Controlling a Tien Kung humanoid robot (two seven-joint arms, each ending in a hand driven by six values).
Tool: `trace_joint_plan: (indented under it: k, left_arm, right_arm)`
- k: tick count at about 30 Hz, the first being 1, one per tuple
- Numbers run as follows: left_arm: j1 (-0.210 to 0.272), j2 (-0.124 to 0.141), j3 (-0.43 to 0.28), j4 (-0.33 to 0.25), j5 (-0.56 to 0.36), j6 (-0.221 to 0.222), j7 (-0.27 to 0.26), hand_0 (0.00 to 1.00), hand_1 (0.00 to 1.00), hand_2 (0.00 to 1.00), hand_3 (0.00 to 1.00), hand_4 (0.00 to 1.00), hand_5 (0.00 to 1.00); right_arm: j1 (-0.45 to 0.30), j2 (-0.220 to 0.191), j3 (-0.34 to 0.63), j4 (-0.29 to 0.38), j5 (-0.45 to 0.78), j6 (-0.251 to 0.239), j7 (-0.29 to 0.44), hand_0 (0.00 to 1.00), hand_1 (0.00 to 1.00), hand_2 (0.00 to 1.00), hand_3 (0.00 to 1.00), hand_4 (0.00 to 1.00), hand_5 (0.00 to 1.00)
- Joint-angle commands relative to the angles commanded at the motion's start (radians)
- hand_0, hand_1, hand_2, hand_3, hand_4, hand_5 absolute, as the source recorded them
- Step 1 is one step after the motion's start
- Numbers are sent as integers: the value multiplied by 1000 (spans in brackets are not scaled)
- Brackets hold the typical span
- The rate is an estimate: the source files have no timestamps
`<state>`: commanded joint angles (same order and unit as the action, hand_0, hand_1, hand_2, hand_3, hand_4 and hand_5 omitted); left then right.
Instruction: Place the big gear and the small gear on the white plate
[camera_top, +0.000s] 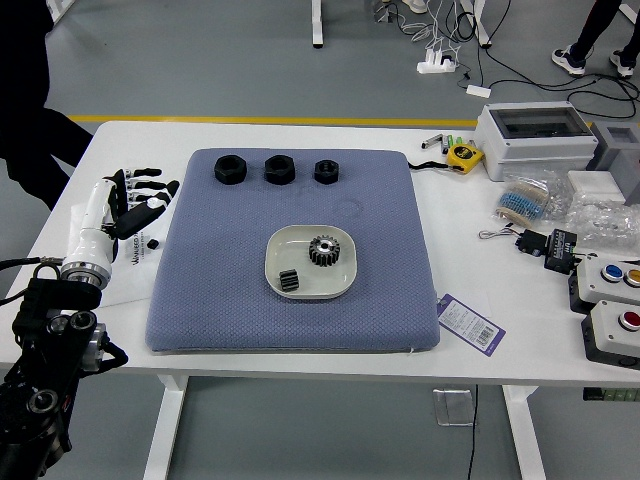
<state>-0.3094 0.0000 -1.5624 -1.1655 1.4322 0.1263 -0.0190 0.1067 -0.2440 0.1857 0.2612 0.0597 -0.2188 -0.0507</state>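
Note:
The white plate (326, 285) lies on the blue mat, right of its middle. Both gears are on it: the big gear (324, 251) lies flat toward the upper right, and the small gear (289, 280) is at the lower left, apart from it. My left hand (150, 200) is over the table left of the mat, away from the plate, its fingers spread with nothing held. The right hand does not show.
Three black nuts (280, 169) stand in a row along the mat's far side. A purple label (470, 324) lies off its right edge. A tape measure (464, 157), a grey-white box (534, 138) and button boxes (612, 333) are farther right. A person's dark-clothed body shows at the upper left.

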Motion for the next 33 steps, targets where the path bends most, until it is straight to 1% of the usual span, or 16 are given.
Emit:
trace_joint_plan:
  k: [3,5,6,9,11,12,13,17,18,24,25,30,31,33]
  left_arm:
    - [28,0,-19,-16,-120,-39,8,467,537,591,602,845,415]
    - [40,0,-28,-23,-175,-59,8,467,537,591,602,845,415]
    - [48,0,-32,-29,-197,-70,6,539,570,658,648,864,595]
    - [63,0,-40,-41,-224,-84,-1,539,570,658,648,864,595]
    - [74,0,-43,-48,-258,-91,-8,539,570,658,648,864,595]
    - [77,0,-44,-50,-270,-91,-10,652,595,685,688,843,678]
    - [82,0,-46,-52,-286,-94,-16,652,595,685,688,843,678]
    - [95,0,-46,-56,-330,-100,-38,652,595,685,688,843,678]
    - [97,0,-45,-56,-341,-104,-40,682,622,697,720,825,781]
    - [104,0,-46,-54,-363,-126,-31,682,622,697,720,825,781]
    - [104,0,-46,-54,-365,-130,-30,704,696,725,747,818,998]
    - [107,0,-48,-55,-384,-145,-32,704,696,725,747,818,998]
    - [108,0,-49,-56,-389,-147,-33,767,760,773,770,820,998]
    - [109,0,-49,-57,-392,-148,-33,767,760,773,770,820,998]
  right_arm:
    - [-2,1,0,0,0,0,0,683,655,738,590,803,711]
    - [-2,1,0,-1,-1,0,-1,683,655,738,590,803,711]
    - [-3,1,0,-1,-1,0,-1,682,655,738,589,802,711]
    - [-3,1,0,-1,-2,0,-1,682,655,738,589,802,711]
    - [-4,1,-1,-2,1,0,0,682,655,738,589,802,711]
    - [-4,1,-2,-2,3,0,0,683,655,738,589,802,710]
    - [-3,1,-2,-2,3,0,1,683,655,738,589,802,710]
    - [-3,1,-3,-2,5,0,1,683,655,738,589,802,710]
    - [-3,1,-3,-2,5,0,1,683,655,738,589,803,710]
    - [-3,2,-2,-2,0,0,-1,683,655,738,589,803,710]
    - [-3,2,-1,-2,0,0,-1,682,656,738,589,803,710]
    - [-4,2,0,-2,-2,0,-2,682,656,738,589,803,710]
    - [-4,3,0,-2,-2,0,-2,683,656,738,590,804,710]
    - [-4,3,-1,-2,-2,0,-2,683,656,738,590,804,710]
